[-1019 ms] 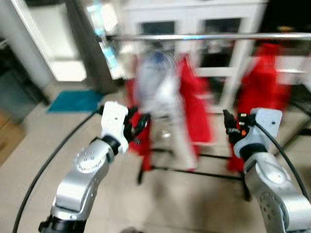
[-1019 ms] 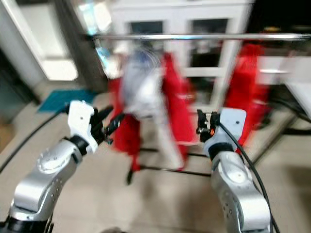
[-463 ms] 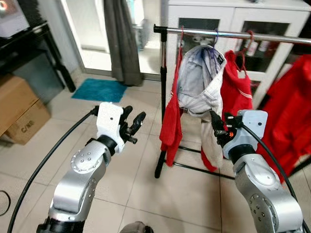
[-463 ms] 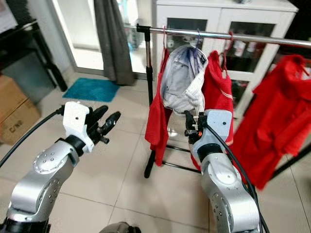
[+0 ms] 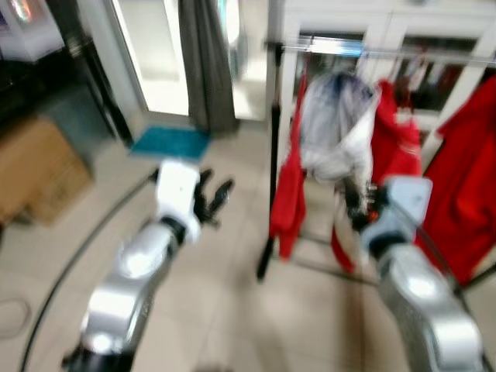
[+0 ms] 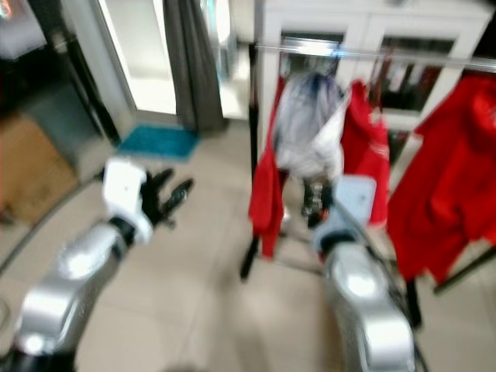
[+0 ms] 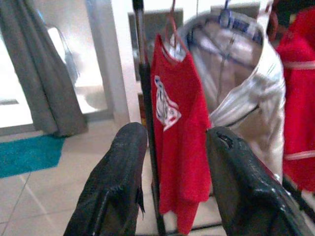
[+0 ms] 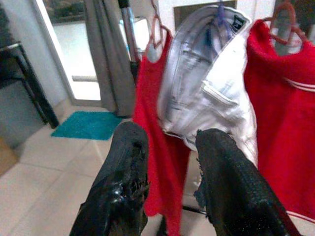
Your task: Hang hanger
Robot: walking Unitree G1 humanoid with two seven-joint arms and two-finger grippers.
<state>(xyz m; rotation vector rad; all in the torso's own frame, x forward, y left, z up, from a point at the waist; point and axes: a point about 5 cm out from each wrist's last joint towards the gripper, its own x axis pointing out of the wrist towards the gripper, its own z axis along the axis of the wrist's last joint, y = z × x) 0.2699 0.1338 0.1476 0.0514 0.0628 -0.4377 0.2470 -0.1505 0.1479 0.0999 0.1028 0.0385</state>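
Note:
A metal clothes rail (image 5: 387, 50) stands ahead on the right, blurred in the eye views. At its left end a red shirt (image 7: 179, 128) hangs on a red hanger (image 8: 157, 24). Beside it hang a white garment (image 8: 206, 83) on a blue hanger (image 7: 225, 17) and another red garment (image 5: 395, 132). My left gripper (image 5: 213, 198) is raised left of the rack, open and empty. My right gripper (image 5: 356, 205) is raised in front of the white garment, open and empty. Neither gripper touches the clothes.
A further red garment (image 5: 465, 178) hangs at the far right. A white cabinet (image 6: 372, 31) stands behind the rack. A grey curtain (image 5: 205, 62) and a teal mat (image 5: 170, 143) lie left of it. A cardboard box (image 5: 35, 167) sits at far left. A black cable (image 5: 70, 263) trails from my left arm.
The whole picture has shifted and blurred, so the camera moved. Both arms hold the same raised pose with open fingers. The clothes on the rail hang as before.

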